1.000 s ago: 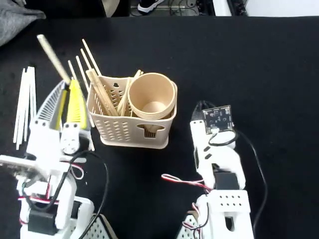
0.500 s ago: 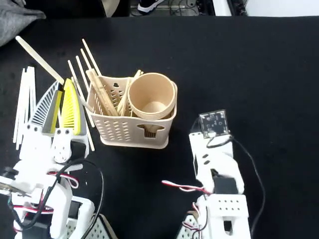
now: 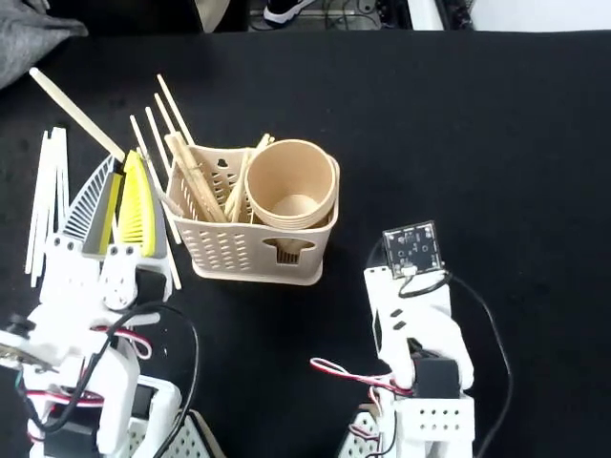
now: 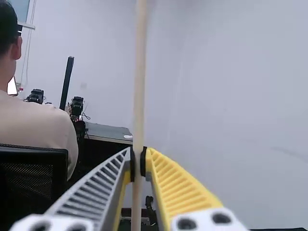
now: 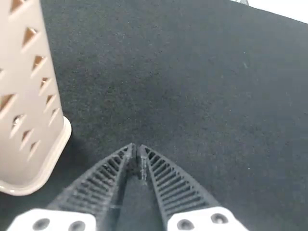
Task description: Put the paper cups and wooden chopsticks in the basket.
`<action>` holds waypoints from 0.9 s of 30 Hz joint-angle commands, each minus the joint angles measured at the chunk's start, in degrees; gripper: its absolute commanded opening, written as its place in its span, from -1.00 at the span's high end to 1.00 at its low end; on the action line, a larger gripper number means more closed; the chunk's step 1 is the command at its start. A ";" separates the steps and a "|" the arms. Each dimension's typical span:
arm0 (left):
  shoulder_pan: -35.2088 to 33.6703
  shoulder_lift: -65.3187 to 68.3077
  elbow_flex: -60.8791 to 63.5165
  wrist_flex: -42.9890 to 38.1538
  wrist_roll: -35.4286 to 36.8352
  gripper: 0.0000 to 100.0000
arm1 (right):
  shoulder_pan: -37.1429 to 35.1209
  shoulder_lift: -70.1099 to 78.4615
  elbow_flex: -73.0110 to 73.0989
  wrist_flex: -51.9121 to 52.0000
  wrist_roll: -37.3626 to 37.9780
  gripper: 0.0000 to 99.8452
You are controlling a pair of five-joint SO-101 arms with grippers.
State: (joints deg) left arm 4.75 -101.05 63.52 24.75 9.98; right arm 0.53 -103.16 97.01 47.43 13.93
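Observation:
My left gripper (image 3: 122, 160) is shut on a wooden chopstick (image 3: 76, 113) that slants up and away to the far left; in the left wrist view the chopstick (image 4: 139, 72) rises straight from between the yellow and grey fingers of the left gripper (image 4: 138, 161). Just to its right stands the beige basket (image 3: 253, 269), holding stacked paper cups (image 3: 291, 181) and several chopsticks (image 3: 191, 172) leaning out of its left half. The right gripper (image 5: 136, 150) is shut on nothing, low over the black cloth beside the basket wall (image 5: 29, 96).
Several pale sticks (image 3: 48, 200) lie on the cloth at the far left. One more chopstick (image 3: 172, 267) lies between the left arm and the basket. The right arm (image 3: 415, 305) sits near the front; black cloth stretches to the right and behind.
The left arm has turned a little and the held chopstick's far end has swung left. The right arm has pulled back toward the front edge.

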 commanded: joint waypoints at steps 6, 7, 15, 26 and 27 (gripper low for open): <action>0.66 0.62 5.76 -5.01 0.62 0.94 | 0.88 -3.21 -0.40 -0.26 -0.09 0.98; 0.66 0.62 7.52 -7.56 0.62 0.94 | 0.88 -3.21 -0.40 -0.26 -0.09 0.98; 0.57 0.53 15.96 -14.33 0.35 0.94 | 0.88 -3.12 -0.40 -0.26 0.00 0.98; 0.57 0.53 9.45 4.66 2.90 0.70 | 0.88 -3.03 -0.40 -0.26 0.09 0.98; 0.31 0.53 7.69 7.12 3.52 0.69 | 0.88 -3.03 -0.40 -0.26 0.09 0.98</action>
State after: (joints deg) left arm 4.75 -100.09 79.16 21.76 10.59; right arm 0.53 -103.16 97.01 47.43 13.93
